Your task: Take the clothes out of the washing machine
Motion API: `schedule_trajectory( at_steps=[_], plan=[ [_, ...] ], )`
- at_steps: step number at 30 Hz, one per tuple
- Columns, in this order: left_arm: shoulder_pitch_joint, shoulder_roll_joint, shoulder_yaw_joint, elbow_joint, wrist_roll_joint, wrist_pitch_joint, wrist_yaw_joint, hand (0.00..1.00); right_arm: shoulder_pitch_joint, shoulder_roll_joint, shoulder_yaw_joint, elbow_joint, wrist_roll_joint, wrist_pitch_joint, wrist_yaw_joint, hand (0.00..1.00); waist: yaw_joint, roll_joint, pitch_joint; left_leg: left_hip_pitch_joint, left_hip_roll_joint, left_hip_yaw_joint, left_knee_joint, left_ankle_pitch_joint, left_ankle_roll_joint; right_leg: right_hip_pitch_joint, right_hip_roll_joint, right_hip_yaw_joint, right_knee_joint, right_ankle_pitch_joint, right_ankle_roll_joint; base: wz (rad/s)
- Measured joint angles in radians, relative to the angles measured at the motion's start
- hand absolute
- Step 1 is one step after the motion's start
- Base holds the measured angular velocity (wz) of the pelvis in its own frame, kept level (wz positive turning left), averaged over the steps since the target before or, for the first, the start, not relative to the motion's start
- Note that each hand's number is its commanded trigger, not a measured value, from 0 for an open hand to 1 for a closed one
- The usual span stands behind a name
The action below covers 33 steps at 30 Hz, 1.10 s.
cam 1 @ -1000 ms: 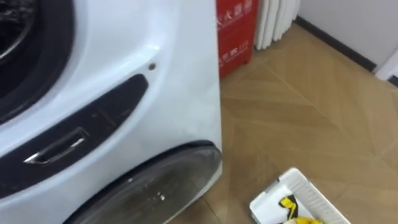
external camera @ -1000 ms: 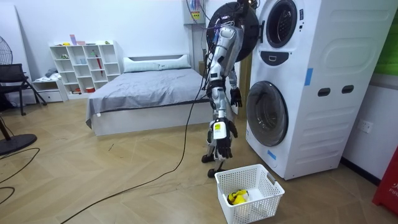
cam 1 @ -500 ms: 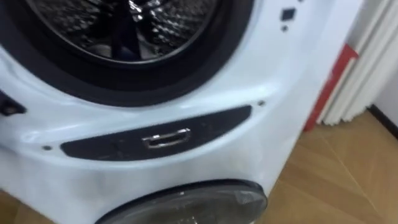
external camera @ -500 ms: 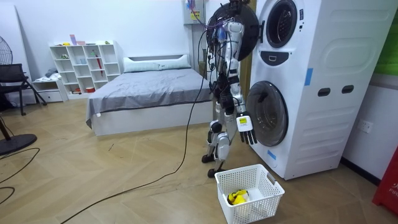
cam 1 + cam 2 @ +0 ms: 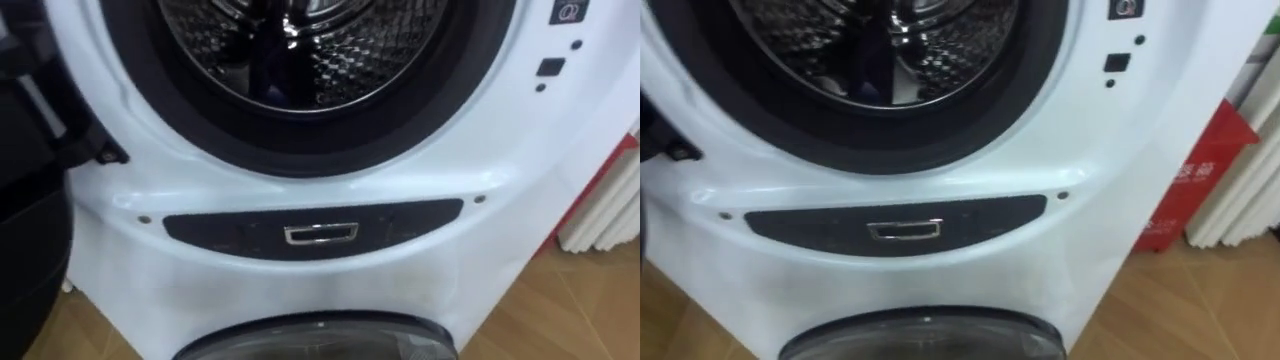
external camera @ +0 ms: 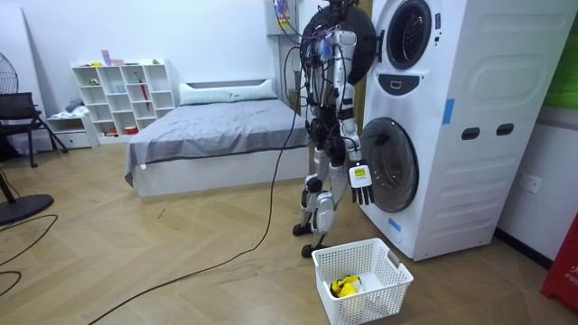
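Note:
I stand facing the stacked white washing machines (image 6: 452, 126). The upper drum (image 5: 300, 50) is open in front of me, its perforated metal wall shining, with a dark shape (image 5: 265, 65) low inside that may be cloth. Its round dark door (image 5: 30, 230) hangs open on my left. Below the drum a dark panel holds a chrome handle (image 5: 321, 234). My right hand (image 6: 359, 176) hangs at hip height with straight fingers, close to the lower machine's door (image 6: 390, 164), holding nothing. A yellow garment (image 6: 346, 285) lies in the white basket (image 6: 384, 289).
The basket stands on the wood floor just to my right, near the machines' front corner. A red box (image 5: 1195, 180) and a white radiator (image 5: 605, 210) stand to the right of the machines. A bed (image 6: 217, 135) and shelves (image 6: 122, 95) lie further back.
I have turned from the basket towards the machines. The eye view swung from the lower front and floor up to the open upper drum. My right hand swung forward beside the lower door.

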<state>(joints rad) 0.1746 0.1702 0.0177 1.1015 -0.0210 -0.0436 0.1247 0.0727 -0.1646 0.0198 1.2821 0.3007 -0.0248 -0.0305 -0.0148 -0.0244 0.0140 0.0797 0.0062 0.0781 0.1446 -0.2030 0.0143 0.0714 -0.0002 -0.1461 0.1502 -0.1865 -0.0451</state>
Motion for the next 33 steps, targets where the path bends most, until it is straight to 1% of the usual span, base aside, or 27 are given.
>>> schedule_trajectory(
  at_steps=[1, 5, 7, 9, 11, 14, 15, 17, 18, 20, 22, 23, 24, 25, 26, 27, 28, 29, 30, 31, 32, 33],
  plan=[
    [0.008, 0.000, 0.018, 0.000, 0.019, 0.000, 0.000, 0.00, -0.003, 0.001, 0.000, 0.000, -0.006, 0.004, 0.000, 0.00, 0.004, 0.000, -0.0003, 0.000, 0.000, -0.002, 0.000, 0.000, 0.000, 0.001, 0.000, -0.003, 0.000, 0.000, 0.000, 0.10],
    [0.016, -0.003, 0.039, 0.000, 0.053, 0.001, 0.002, 0.00, -0.008, 0.001, 0.000, 0.001, -0.023, 0.004, 0.007, 0.00, 0.020, 0.004, -0.0012, 0.001, -0.002, -0.015, 0.000, -0.001, -0.001, 0.001, 0.000, -0.005, -0.001, -0.001, 0.003, 0.09],
    [0.026, -0.003, 0.039, 0.000, 0.063, 0.001, 0.003, 0.00, -0.001, 0.001, 0.003, 0.002, -0.023, 0.004, 0.018, 0.00, 0.024, 0.008, -0.0041, 0.001, -0.004, -0.024, 0.006, -0.001, -0.001, 0.003, 0.000, -0.007, 0.000, -0.002, 0.004, 0.11],
    [0.039, -0.003, 0.040, 0.000, 0.083, 0.003, 0.004, 0.00, -0.002, 0.001, 0.004, 0.002, -0.027, 0.004, 0.028, 0.00, 0.024, 0.016, -0.0096, 0.001, -0.004, -0.025, 0.011, -0.001, -0.001, 0.004, -0.001, -0.009, 0.000, -0.002, 0.004, 0.00],
    [0.040, -0.005, 0.045, 0.000, 0.102, 0.003, 0.004, 0.00, -0.004, 0.001, 0.005, 0.002, -0.028, 0.003, 0.034, 0.00, 0.026, 0.016, -0.0103, 0.004, -0.003, -0.024, 0.013, -0.001, -0.001, 0.007, -0.001, -0.008, 0.000, -0.002, 0.004, 0.00],
    [0.047, -0.017, 0.055, 0.000, 0.102, 0.006, 0.004, 0.00, -0.001, 0.001, 0.012, 0.002, -0.041, 0.003, 0.033, 0.00, 0.025, 0.019, -0.0095, 0.016, -0.003, -0.021, 0.012, -0.001, -0.001, 0.018, 0.000, -0.004, 0.000, -0.002, 0.004, -0.04],
    [0.048, -0.021, 0.054, 0.000, 0.101, 0.014, 0.004, 0.00, -0.001, 0.002, 0.024, 0.001, -0.040, 0.003, 0.033, 0.00, 0.021, 0.018, -0.0104, 0.019, -0.003, -0.020, 0.012, -0.001, -0.001, 0.022, 0.000, -0.004, 0.001, -0.002, 0.004, 0.00],
    [0.055, -0.026, 0.054, 0.000, 0.103, 0.024, 0.006, 0.00, -0.001, 0.005, 0.025, 0.001, -0.041, 0.003, 0.031, 0.00, 0.020, 0.017, -0.0096, 0.025, -0.003, -0.020, 0.013, -0.001, -0.001, 0.030, 0.000, -0.004, -0.001, -0.003, 0.004, 0.00],
    [0.058, -0.027, 0.053, 0.000, 0.107, 0.030, 0.016, 0.00, -0.001, 0.006, 0.027, 0.001, -0.044, 0.003, 0.030, 0.00, 0.020, 0.013, -0.0075, 0.031, -0.003, -0.020, 0.014, -0.001, -0.001, 0.036, 0.000, -0.004, -0.002, -0.004, 0.003, -0.04],
    [0.060, -0.026, 0.056, 0.000, 0.145, 0.041, 0.022, 0.00, 0.002, 0.008, 0.027, 0.000, -0.059, 0.003, 0.031, 0.00, 0.021, 0.011, -0.0057, 0.034, -0.002, -0.019, 0.019, -0.002, -0.002, 0.041, 0.001, -0.002, -0.003, -0.005, 0.001, -0.05],
    [0.062, -0.025, 0.057, 0.000, 0.171, 0.057, 0.024, 0.00, 0.001, 0.008, 0.028, 0.000, -0.071, 0.004, 0.031, 0.00, 0.023, 0.010, -0.0062, 0.032, 0.002, -0.012, 0.030, -0.006, -0.009, 0.039, 0.003, 0.003, 0.001, -0.009, -0.003, -0.07],
    [0.064, -0.025, 0.058, 0.000, 0.189, 0.067, 0.024, 0.00, 0.003, 0.008, 0.027, -0.003, -0.074, 0.004, 0.033, 0.00, 0.024, 0.012, -0.0081, 0.018, 0.006, -0.012, 0.058, -0.014, -0.013, 0.034, 0.003, 0.005, 0.006, -0.015, -0.005, -0.07],
    [0.070, -0.025, 0.059, -0.001, 0.206, 0.070, 0.023, 0.00, 0.003, 0.008, 0.027, -0.004, -0.076, 0.004, 0.034, 0.00, 0.026, 0.011, -0.0085, 0.003, 0.016, -0.010, 0.095, -0.025, -0.016, 0.033, 0.007, 0.007, 0.010, -0.016, -0.008, -0.09],
    [0.074, -0.025, 0.059, -0.001, 0.223, 0.071, 0.023, 0.00, 0.004, 0.008, 0.027, -0.004, -0.080, 0.004, 0.034, 0.00, 0.026, 0.014, -0.0076, -0.005, 0.020, -0.010, 0.116, -0.031, -0.020, 0.033, 0.015, 0.007, 0.011, -0.017, -0.011, -0.13],
    [0.070, -0.025, 0.058, -0.005, 0.241, 0.074, 0.022, 0.00, 0.004, 0.008, 0.029, -0.008, -0.092, 0.004, 0.035, 0.00, 0.026, 0.015, -0.0079, -0.037, 0.031, -0.010, 0.180, -0.048, -0.031, 0.023, 0.025, 0.007, 0.023, -0.020, -0.018, -0.17],
    [0.068, -0.025, 0.060, -0.005, 0.253, 0.081, 0.017, 0.00, 0.004, 0.008, 0.029, -0.011, -0.106, 0.003, 0.038, 0.00, 0.030, 0.015, -0.0088, -0.074, 0.041, -0.015, 0.242, -0.057, -0.039, 0.012, 0.035, 0.009, 0.027, -0.017, -0.027, -0.17],
    [0.066, -0.025, 0.059, -0.005, 0.256, 0.083, 0.014, 0.00, 0.004, 0.008, 0.027, -0.014, -0.116, 0.003, 0.040, 0.00, 0.033, 0.017, -0.0091, -0.091, 0.043, -0.022, 0.271, -0.060, -0.044, 0.005, 0.039, 0.010, 0.028, -0.013, -0.033, -0.26],
    [0.059, -0.027, 0.059, -0.005, 0.263, 0.083, 0.008, 0.00, 0.002, 0.007, 0.025, -0.018, -0.133, 0.002, 0.043, 0.00, 0.041, 0.019, -0.0092, -0.124, 0.055, -0.045, 0.322, -0.067, -0.055, -0.009, 0.047, 0.013, 0.029, -0.007, -0.045, -0.35],
    [0.049, -0.030, 0.059, -0.006, 0.264, 0.088, -0.005, 0.00, -0.005, 0.002, 0.024, -0.020, -0.151, 0.001, 0.044, 0.00, 0.042, 0.018, -0.0108, -0.157, 0.074, -0.050, 0.391, -0.080, -0.061, -0.025, 0.057, -0.002, 0.035, -0.003, -0.061, -0.42],
    [0.046, -0.034, 0.060, -0.008, 0.264, 0.089, -0.009, 0.00, -0.008, -0.001, 0.023, -0.021, -0.161, 0.002, 0.044, 0.00, 0.042, 0.024, -0.0079, -0.177, 0.091, -0.049, 0.463, -0.088, -0.056, -0.032, 0.063, -0.016, 0.043, -0.006, -0.067, -0.56],
    [0.046, -0.041, 0.060, -0.008, 0.264, 0.090, -0.015, 0.00, -0.019, -0.006, 0.016, -0.026, -0.181, 0.001, 0.038, 0.00, 0.041, 0.039, -0.0040, -0.190, 0.124, -0.045, 0.616, -0.090, -0.057, -0.036, 0.084, -0.033, 0.055, -0.008, -0.078, -0.37],
    [0.038, -0.043, 0.060, -0.009, 0.262, 0.089, -0.024, 0.00, -0.012, -0.009, 0.015, -0.037, -0.184, -0.002, 0.031, 0.00, 0.017, 0.063, -0.0098, -0.181, 0.151, -0.056, 0.732, -0.089, -0.060, -0.035, 0.106, -0.051, 0.057, -0.008, -0.088, -0.14]
  ],
)
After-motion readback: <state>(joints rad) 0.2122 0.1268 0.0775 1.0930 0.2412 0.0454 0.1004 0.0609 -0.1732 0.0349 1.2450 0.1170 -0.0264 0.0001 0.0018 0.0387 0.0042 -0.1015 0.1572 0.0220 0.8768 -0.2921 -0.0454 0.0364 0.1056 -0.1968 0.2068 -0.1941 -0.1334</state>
